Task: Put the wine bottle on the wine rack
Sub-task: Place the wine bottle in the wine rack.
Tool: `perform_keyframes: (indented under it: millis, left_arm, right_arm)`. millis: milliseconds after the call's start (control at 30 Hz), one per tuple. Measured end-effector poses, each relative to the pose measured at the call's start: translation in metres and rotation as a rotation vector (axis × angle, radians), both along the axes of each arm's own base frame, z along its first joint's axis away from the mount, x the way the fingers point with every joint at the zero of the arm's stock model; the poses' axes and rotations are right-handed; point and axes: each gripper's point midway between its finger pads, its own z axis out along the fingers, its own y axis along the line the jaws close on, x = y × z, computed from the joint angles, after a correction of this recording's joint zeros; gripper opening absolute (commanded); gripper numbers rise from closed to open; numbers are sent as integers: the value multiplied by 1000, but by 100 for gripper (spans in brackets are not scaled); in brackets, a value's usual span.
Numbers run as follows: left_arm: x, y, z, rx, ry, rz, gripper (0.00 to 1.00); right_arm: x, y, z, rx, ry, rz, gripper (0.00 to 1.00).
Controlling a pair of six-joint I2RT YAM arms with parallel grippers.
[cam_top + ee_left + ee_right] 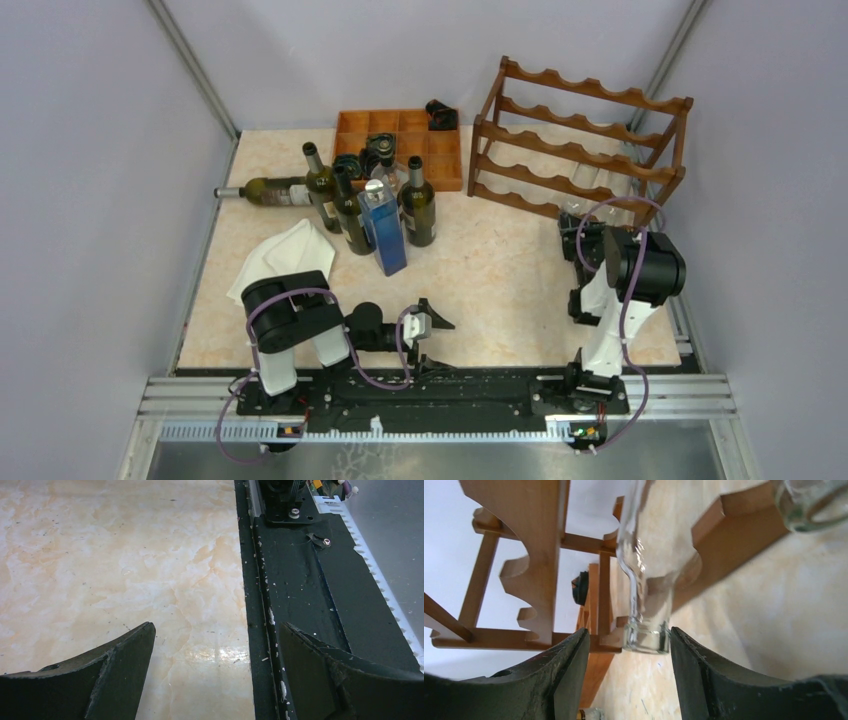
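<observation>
Right end effector (pixel 629 635) released, straddling clear wine bottle (pixel 644 595) neck, frame ctr; axis up into wine rack (pixel 541 555). Left end effector (pixel 216 625) open, farther.

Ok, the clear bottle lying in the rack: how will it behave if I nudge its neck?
The clear bottle is smooth glass, so probably slippery and breakable. It looks empty, so likely light. Lying in a scallop of the wine rack, it should resist rolling sideways but could slide lengthwise; the right tool stands open around its mouth.
</observation>
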Motion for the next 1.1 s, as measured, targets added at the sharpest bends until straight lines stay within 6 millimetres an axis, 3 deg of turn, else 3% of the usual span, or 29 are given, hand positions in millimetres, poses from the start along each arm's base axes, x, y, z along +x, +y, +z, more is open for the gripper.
perform_keyframes:
  millis: [200, 500, 600, 833, 1100]
  left_arm:
    - [0, 0, 0, 0, 0, 0, 99]
    - [0, 0, 0, 0, 0, 0, 99]
    - [0, -1, 1, -2, -1, 0, 99]
    - [1, -2, 2, -5, -2, 0, 99]
    - [1, -2, 2, -7, -3, -2, 99]
  right_arm:
    - [12, -3, 10, -11, -34, 1, 59]
    - [23, -7, 5, -34, 10, -5, 54]
    - [25, -8, 1, -35, 25, -10, 43]
    - [23, -11, -7, -37, 56, -23, 2]
    - [21, -15, -8, -58, 45, -39, 0]
